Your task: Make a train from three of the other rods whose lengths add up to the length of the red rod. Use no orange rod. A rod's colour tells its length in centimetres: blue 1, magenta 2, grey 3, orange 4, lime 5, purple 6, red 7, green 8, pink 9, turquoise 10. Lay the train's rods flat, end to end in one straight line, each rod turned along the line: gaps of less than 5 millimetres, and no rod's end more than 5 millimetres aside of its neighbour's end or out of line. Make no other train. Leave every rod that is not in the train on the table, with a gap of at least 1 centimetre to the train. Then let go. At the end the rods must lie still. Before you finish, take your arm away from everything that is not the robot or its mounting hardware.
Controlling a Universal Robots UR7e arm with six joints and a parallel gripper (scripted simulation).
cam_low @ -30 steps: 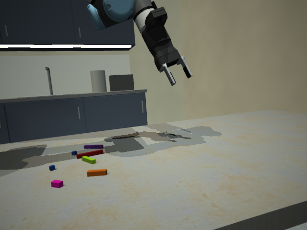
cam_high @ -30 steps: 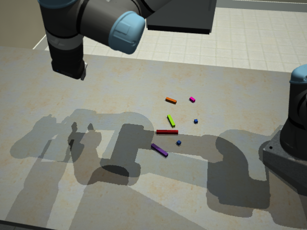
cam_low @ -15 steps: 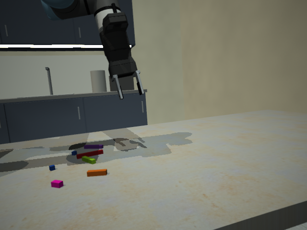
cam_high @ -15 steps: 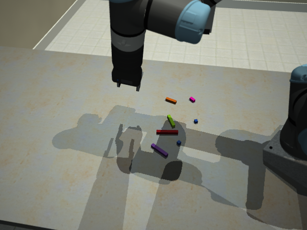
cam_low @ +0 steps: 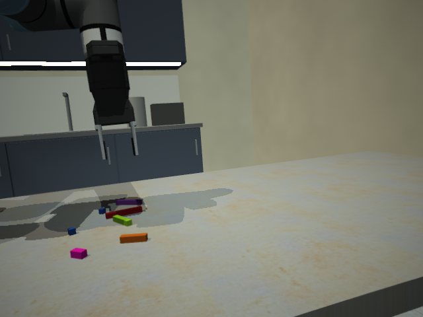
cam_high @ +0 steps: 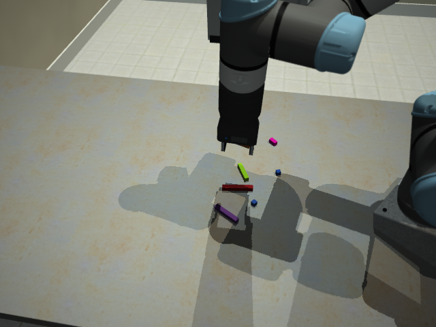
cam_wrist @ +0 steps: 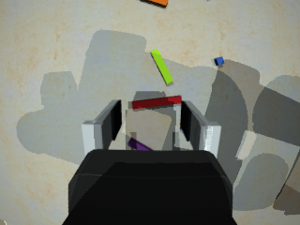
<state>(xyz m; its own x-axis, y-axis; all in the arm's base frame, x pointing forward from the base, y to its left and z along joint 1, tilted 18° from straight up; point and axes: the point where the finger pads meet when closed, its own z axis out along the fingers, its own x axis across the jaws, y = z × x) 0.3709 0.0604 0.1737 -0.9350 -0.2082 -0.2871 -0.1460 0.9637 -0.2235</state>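
My gripper (cam_high: 237,149) (cam_low: 119,155) (cam_wrist: 151,112) is open and empty, and hangs well above the cluster of rods. Below it the red rod (cam_high: 237,187) (cam_low: 123,211) (cam_wrist: 157,101) lies flat. The purple rod (cam_high: 226,213) (cam_low: 128,201) (cam_wrist: 139,145) lies just beside it, and the lime rod (cam_high: 242,172) (cam_low: 122,220) (cam_wrist: 161,67) on its other side. One blue cube (cam_high: 253,202) (cam_low: 102,210) sits near the red rod's end. A second blue cube (cam_high: 278,172) (cam_low: 71,230) (cam_wrist: 219,62) lies farther off. The magenta rod (cam_high: 272,141) (cam_low: 78,253) and the orange rod (cam_low: 133,238) lie apart; in the top view the gripper hides the orange rod.
All rods lie separate on the table (cam_high: 88,158) (cam_low: 307,221). The arm's base (cam_high: 405,218) stands at the table's right side. The table's near edge (cam_low: 375,302) shows in the exterior view, with a kitchen counter (cam_low: 164,150) behind the table.
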